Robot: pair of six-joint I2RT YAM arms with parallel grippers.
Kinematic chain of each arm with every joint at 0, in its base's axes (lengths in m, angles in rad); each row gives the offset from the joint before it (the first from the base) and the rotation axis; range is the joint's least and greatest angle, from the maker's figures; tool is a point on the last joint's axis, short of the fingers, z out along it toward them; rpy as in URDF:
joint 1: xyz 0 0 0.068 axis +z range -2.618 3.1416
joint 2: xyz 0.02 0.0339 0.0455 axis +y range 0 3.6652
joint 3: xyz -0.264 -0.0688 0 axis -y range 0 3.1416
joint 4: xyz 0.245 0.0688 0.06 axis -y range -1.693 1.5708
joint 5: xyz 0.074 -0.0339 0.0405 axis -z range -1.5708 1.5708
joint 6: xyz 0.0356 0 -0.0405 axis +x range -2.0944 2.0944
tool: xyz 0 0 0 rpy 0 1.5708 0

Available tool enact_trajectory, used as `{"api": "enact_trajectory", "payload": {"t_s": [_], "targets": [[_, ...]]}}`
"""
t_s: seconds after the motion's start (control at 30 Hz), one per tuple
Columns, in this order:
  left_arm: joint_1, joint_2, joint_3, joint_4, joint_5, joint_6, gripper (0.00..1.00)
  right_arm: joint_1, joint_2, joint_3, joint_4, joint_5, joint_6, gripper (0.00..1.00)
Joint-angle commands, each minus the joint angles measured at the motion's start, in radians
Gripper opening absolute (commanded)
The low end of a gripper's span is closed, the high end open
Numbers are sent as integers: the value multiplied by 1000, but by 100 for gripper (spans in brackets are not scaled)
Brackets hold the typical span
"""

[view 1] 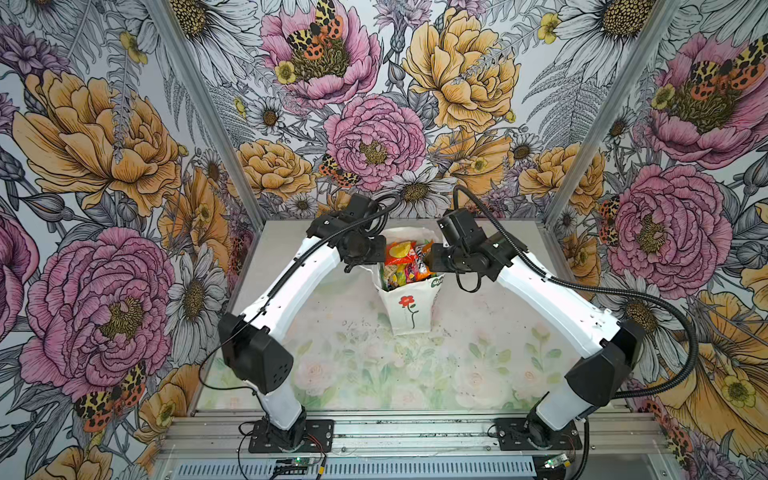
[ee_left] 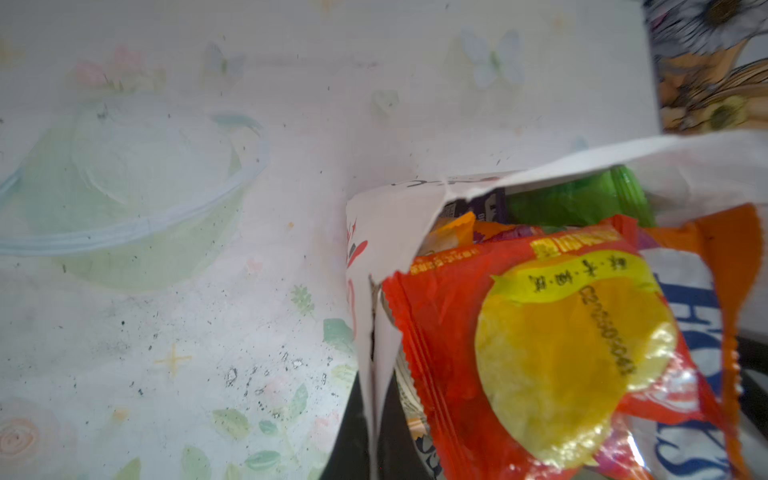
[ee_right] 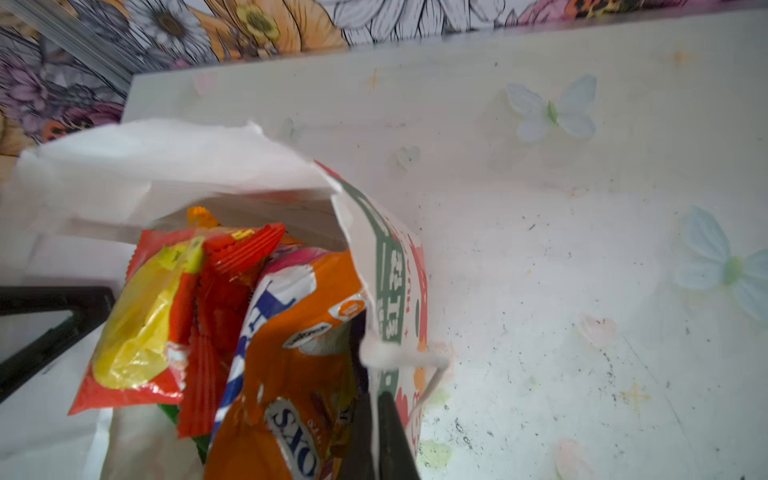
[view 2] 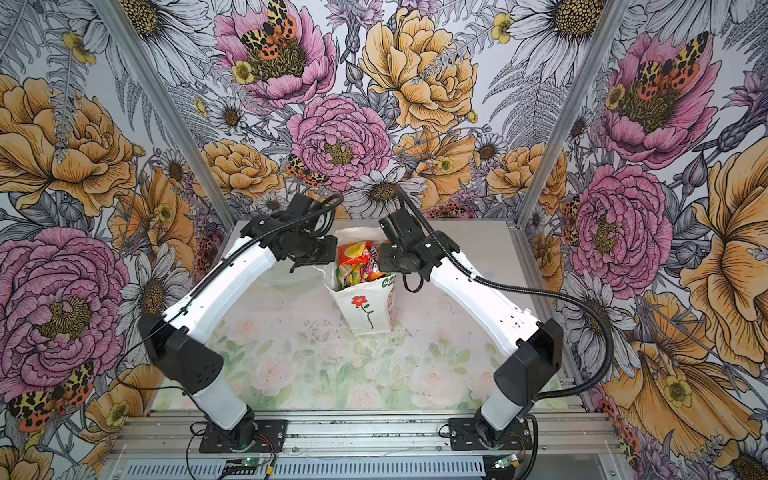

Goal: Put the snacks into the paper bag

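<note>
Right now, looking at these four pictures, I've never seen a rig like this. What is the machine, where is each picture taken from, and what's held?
These are two robot arms, the left arm and the right arm, fixed along the near edge of a table. Both top views look down on the whole scene; the other two pictures come from a camera on each arm's wrist. A white paper bag stands upright mid-table with the snacks inside, a red-yellow packet and an orange packet on top. Each arm ends in a pinching tool: the left tool and the right tool are both shut on the bag's upper edge, on opposite sides.
</note>
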Motion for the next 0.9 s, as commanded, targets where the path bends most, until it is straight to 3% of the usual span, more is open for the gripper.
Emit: {"api": "enact_trajectory", "payload": {"t_s": [0.0, 0.1, 0.2, 0.3, 0.43, 0.6, 0.73, 0.8, 0.87], "targets": [[-44, 73, 207, -93, -18, 27, 0, -8, -33, 55, 92, -28, 9, 0], [-87, 58, 327, -110, -86, 8, 0, -9, -84, 115, 83, 2, -7, 0], [-107, -8, 332, -89, -176, -19, 0, -10, -141, 120, 78, 44, -13, 0], [-106, -15, 247, -57, -161, -31, 0, -12, -153, 60, 81, 76, -9, 0], [-93, 84, 188, -66, -90, -28, 0, -29, -82, -42, 86, 18, 13, 0], [-116, 105, 295, -73, -54, -25, 0, -66, -88, -25, 85, -13, 2, 0], [-183, 55, 367, -65, -137, -23, 0, -72, -166, 22, 84, 10, -12, 0], [-205, 42, 330, -42, -192, -29, 0, -73, -204, 11, 85, 41, -10, 0], [-187, 9, 276, -28, -178, -44, 0, -82, -216, -29, 86, 67, -3, 0]]}}
